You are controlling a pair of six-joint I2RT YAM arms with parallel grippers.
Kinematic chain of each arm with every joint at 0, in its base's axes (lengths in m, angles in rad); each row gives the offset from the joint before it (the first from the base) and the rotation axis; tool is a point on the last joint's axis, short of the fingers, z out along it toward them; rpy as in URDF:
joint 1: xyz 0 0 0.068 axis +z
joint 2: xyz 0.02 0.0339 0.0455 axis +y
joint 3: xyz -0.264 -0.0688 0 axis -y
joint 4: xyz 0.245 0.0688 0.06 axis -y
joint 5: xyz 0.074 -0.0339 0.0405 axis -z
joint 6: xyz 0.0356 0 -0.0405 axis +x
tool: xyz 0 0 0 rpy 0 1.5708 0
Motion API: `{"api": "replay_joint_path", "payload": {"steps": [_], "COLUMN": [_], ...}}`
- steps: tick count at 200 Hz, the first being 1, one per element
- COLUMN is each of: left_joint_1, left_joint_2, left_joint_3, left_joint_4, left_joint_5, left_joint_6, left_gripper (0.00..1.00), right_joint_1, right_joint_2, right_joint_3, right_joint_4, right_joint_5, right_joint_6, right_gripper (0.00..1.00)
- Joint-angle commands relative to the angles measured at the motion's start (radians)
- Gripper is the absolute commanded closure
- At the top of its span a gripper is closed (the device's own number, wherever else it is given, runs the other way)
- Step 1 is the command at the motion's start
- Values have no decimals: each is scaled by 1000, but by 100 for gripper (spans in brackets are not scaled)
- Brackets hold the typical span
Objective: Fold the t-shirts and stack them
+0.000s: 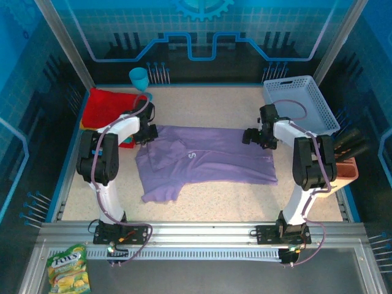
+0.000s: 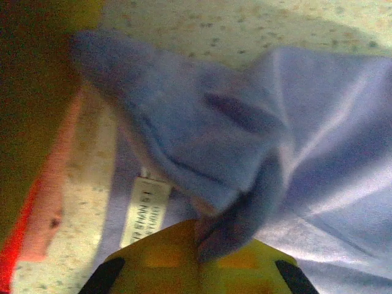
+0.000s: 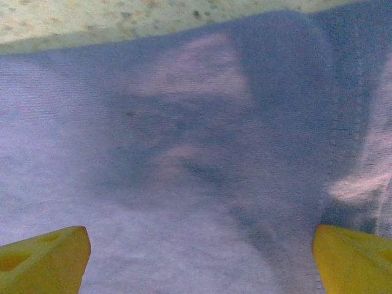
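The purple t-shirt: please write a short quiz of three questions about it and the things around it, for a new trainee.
1. True or false: the left end effector is shut on the cloth of the purple t-shirt.
2. Choose one. The right end effector is: A) open above the purple cloth; B) shut on the purple cloth; C) shut, holding nothing.
3. Fill in the word: the folded red t-shirt lies at the far ____ corner of the table.

Key: 1 true; 2 A; 3 left.
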Motion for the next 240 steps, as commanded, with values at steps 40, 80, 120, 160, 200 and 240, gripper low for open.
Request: {"api": "replay_joint_path", "payload": {"steps": [40,80,120,160,200,240], "left_joint_1": [73,67,57,10,-31,-37], "left_joint_2": [-10,-77,-218,-336,-425,-590], "left_joint_3": [27,37,-73,-266,-413,-489], "left_joint_4": [-76,-112,-105,-98,-65,-135], "left_joint_5": [36,117,281,273,288,298], "left_joint_6": [47,25,-43,-104,-159,-180], "left_gripper": [73,56,59,60,60,59], "right_joint_1": [-54,-47,-45,-43,-42,-42], "right_joint_2": [2,-70,-153,-230,-314,-420], "right_joint_3": [27,19,-51,-131,-200,-261], "right_joint_4": [-22,-41,-50,-54,-57,-149], "right_joint_5": [18,7,-8,-48,-69,-36], "right_joint_6": [26,30,55,62,74,169], "right_gripper": [7,8,9,11,11,18]}}
